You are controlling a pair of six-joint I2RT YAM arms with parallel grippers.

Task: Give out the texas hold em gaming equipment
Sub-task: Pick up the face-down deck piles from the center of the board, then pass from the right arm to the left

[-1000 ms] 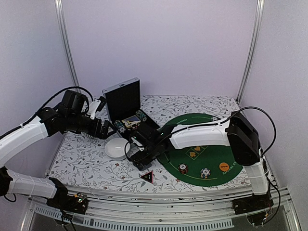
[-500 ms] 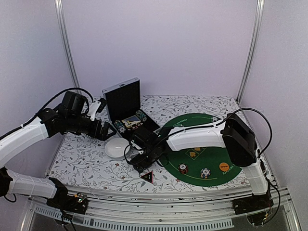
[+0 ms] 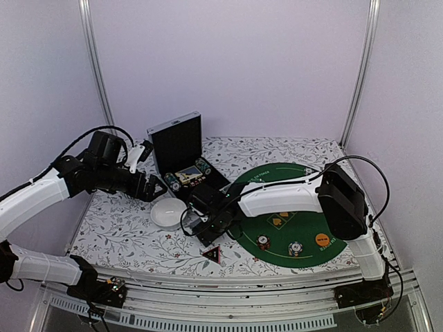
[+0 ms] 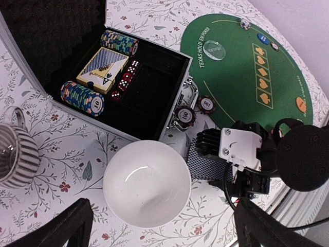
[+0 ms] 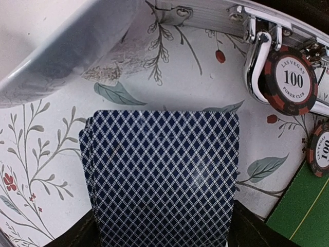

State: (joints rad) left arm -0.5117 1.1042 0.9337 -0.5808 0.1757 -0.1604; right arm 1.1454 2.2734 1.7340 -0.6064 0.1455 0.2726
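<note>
"Looking at the right arm first: where is it?"

"I have the right gripper low over the flowered tablecloth, between the white bowl and the green felt mat. On its wrist view the deck of cards lies flat on the cloth, backs up in a blue diamond pattern. Its far end is just short of the bowl."

"Is the claw on it?"

"The jaws stand astride the near end of the deck, with the fingers close against its two long edges. I cannot tell whether they pinch it or only flank it."

"And the left?"

"The left gripper hangs above the table behind the bowl, jaws spread wide, nothing between them. Its camera looks down into the open black case. I see two chip stacks on their sides there, with a second pack of cards and red dice between them."

"Anything else of the game out?"

"Two loose chips lie beside the case latch at the mat's edge; one reads 100. Two chips on the mat sit on its near part, an orange disc to their right. The black triangle lies on the cloth, nearer the front edge than the right gripper. A ribbed mug stands well to the left of the bowl."
</note>
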